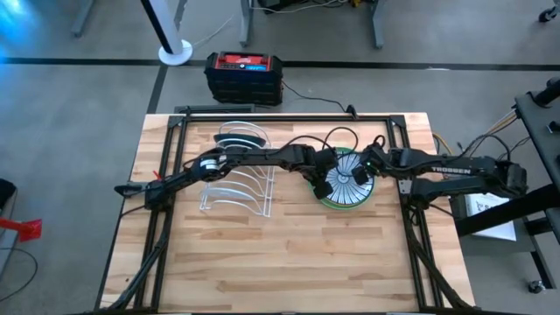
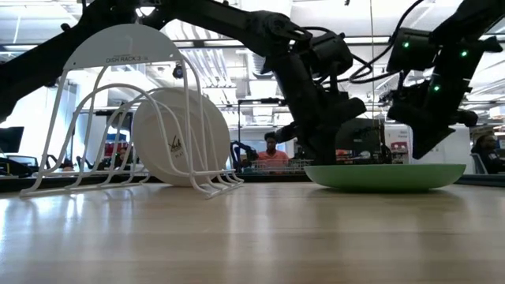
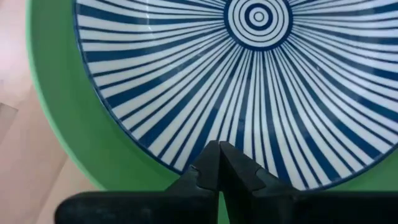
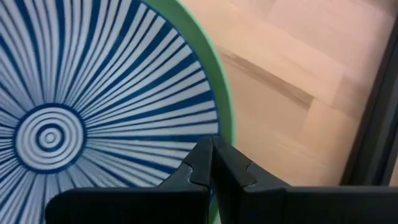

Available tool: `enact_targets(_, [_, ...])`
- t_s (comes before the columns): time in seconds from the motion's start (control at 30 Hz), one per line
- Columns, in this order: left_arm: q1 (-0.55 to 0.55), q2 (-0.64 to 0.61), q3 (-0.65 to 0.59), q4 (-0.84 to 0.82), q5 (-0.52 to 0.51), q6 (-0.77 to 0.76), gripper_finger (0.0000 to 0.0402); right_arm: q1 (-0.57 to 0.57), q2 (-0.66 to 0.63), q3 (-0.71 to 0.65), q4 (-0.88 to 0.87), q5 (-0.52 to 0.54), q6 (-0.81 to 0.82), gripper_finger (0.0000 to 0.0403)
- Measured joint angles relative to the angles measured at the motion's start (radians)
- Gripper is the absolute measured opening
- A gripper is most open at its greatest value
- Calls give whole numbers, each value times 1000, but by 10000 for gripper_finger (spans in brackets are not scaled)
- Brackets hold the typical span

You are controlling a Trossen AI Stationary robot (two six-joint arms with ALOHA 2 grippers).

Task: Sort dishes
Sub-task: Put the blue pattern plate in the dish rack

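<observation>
A white plate with blue radial lines (image 1: 348,175) lies in a plain light green plate (image 2: 387,175) on the table, right of centre. My left gripper (image 3: 217,149) reaches over from the left, shut, with its tips above the striped plate's rim. My right gripper (image 4: 208,146) comes from the right, also shut, with its tips over the opposite rim, beside the green edge (image 4: 225,118). A pale plate (image 2: 180,136) stands on edge in the white wire rack (image 1: 236,184). My left gripper points steeply down at the striped plate's rim (image 3: 186,146) with shut fingers; I cannot tell whether it touches. My right gripper slants down at the striped plate's rim (image 4: 186,134) on the other side, fingers shut; whether it touches cannot be told either.
The wire rack (image 2: 118,95) stands left of the plates, under the left arm. Bare wood lies along the table's near side (image 1: 289,262). A red and black box (image 1: 245,74) sits on the floor beyond the far edge. A person (image 2: 272,154) sits in the room behind.
</observation>
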Motion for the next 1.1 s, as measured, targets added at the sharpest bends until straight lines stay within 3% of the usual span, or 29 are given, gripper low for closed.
enact_targets(0.3, [1, -1, -34, 22, 0, -3, 0, -28, 9, 0, 12, -2, -25, 54])
enact_targets(0.73, [2, -1, -43, 27, 0, 7, 0, -28, 8, 0, 27, -110, -8, 159])
enact_targets(1.1, [2, 0, -61, 42, -4, -3, 0, -28, 8, -2, 56, -206, 3, 180])
